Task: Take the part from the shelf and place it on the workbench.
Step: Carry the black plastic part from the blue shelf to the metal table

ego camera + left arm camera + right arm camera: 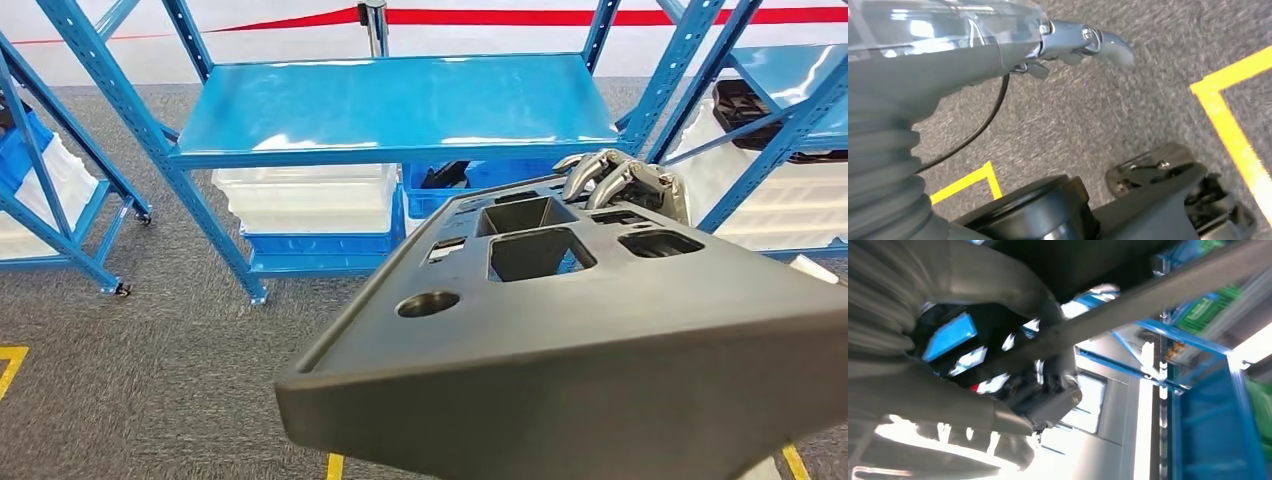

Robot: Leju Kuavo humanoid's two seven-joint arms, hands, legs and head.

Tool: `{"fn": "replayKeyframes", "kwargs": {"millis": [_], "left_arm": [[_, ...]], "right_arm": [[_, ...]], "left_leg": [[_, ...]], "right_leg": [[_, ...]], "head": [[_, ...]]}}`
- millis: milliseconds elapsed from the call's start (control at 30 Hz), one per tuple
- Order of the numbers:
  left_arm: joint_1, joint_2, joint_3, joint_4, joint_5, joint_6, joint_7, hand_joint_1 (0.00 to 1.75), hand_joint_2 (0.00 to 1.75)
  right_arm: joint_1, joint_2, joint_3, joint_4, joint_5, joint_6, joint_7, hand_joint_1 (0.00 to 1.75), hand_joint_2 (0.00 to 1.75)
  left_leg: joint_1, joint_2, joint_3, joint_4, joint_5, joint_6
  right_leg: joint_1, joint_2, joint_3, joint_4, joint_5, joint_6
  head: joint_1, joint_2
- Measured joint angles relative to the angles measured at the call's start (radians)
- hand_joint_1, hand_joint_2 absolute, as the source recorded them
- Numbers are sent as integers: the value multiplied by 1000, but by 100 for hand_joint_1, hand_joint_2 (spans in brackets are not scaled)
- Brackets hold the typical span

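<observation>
The robot's right hand point(628, 182) curls its fingers over the far edge of the large dark-grey moulded plastic part point(560, 330), held tilted off the blue metal shelf point(395, 105) at twelve o'clock. The left hand point(1083, 45) hangs with nothing in it, fingers seemingly loose. A one-edge grip risks the part slipping.

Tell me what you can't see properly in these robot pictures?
- Head view: the black part hides the floor behind it and most of the right hand; its lower edge is cut off.
- Head view: the part hides some of the blue bin.
- Right wrist view: blurred and glary, so the grip on the part is unclear.
- Left wrist view: the left hand is partly covered by its own grey cover, so its fingers are unclear.
</observation>
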Motion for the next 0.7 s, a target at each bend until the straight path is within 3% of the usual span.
{"fn": "replayKeyframes", "kwargs": {"millis": [67, 100, 133, 167, 200, 233, 300, 333, 400, 433, 500, 567, 600, 633, 667, 700], "left_arm": [[-3, 0, 1, 0, 0, 0, 0, 0, 175], [-4, 0, 2, -1, 0, 0, 0, 0, 175], [-5, 0, 2, -1, 0, 0, 1, 0, 175], [-5, 0, 2, -1, 0, 0, 2, 0, 175], [-4, 0, 2, -1, -1, 0, 4, 0, 175], [-2, 0, 2, -1, -2, 0, 5, 0, 175], [2, 0, 2, -1, -2, 0, 7, 0, 175], [4, 0, 2, -1, -3, 0, 7, 0, 175], [8, 0, 2, 0, -3, 0, 8, 0, 175], [10, 0, 3, 0, -3, 0, 8, 0, 175], [12, 0, 3, 1, -3, 1, 9, 0, 175], [12, 0, 4, 1, -3, 2, 10, 0, 175], [12, 0, 4, 1, -3, 2, 10, 0, 175], [12, 0, 4, 1, -3, 2, 11, 0, 175], [11, 0, 4, 1, -3, 2, 11, 0, 175], [11, 0, 5, 1, -4, 2, 11, 0, 175]], "right_arm": [[2, 0, 0, 0, 0, 0, 0, 175, 175], [3, 0, 0, 0, 0, 0, 0, 175, 175], [4, 0, 0, 0, 0, 0, 0, 175, 175], [5, 0, 0, 0, 0, 0, 0, 175, 175], [5, 0, 0, 0, 0, 0, 0, 175, 175], [5, 0, 0, -1, 0, 0, 0, 175, 175], [6, 0, -2, -4, 0, 0, 0, 175, 175], [6, 0, -3, -5, 0, 0, 0, 175, 175], [9, 0, -5, -6, 0, 0, 0, 175, 175], [11, 0, -7, -6, 0, 0, 0, 175, 175], [15, -1, -11, -6, 0, 0, 0, 175, 175], [19, -1, -15, -6, 0, 0, -1, 175, 175], [22, -1, -16, -6, 1, -1, -1, 175, 175], [25, -1, -16, -6, 2, -2, -2, 175, 175], [27, -1, -17, -6, 4, -2, -3, 175, 175], [28, -1, -18, -6, 6, -4, -5, 175, 175]], "left_leg": [[-1, 0, -20, 131, -89, -1], [-1, 0, -20, 184, -99, -2], [-1, 0, -8, 210, -84, -2], [0, 0, 17, 201, -52, -2], [1, 0, 59, 156, -21, -1], [1, 0, 111, 86, -8, 0], [-1, 0, 205, -61, -30, 4], [-4, -1, 227, -104, -47, 8], [-6, -2, 224, -122, -47, 22], [-5, -2, 215, -122, -37, 30], [-3, 2, 190, -122, -14, 44], [-3, 5, 162, -121, 6, 47], [-2, 6, 150, -120, 15, 47], [-1, 6, 139, -119, 22, 45], [1, 7, 131, -117, 28, 43], [2, 7, 125, -115, 32, 40]], "right_leg": [[4, 0, -32, 3, 25, -8], [6, 0, -50, 6, 38, -9], [8, 0, -68, 8, 51, -9], [8, 0, -86, 12, 62, -8], [8, 0, -102, 18, 73, -5], [8, 0, -116, 24, 81, -1], [9, 0, -134, 34, 95, 8], [10, -1, -139, 36, 103, 13], [10, -3, -145, 36, 118, 24], [9, -2, -152, 43, 110, 29], [7, 0, -183, 118, 43, 36], [4, 1, -225, 253, -45, 39], [2, 1, -233, 303, -70, 41], [0, 1, -223, 317, -75, 42], [-1, 1, -192, 291, -65, 43], [-3, 1, -141, 226, -43, 45]], "head": [[-15, 0], [-20, 0], [-23, 0], [-25, 0], [-27, 0], [-29, 0], [-31, 0], [-30, 0], [-28, 0], [-27, 0], [-21, 0], [-11, 0], [-7, 0], [-4, 0], [-1, 0], [2, 0]]}}
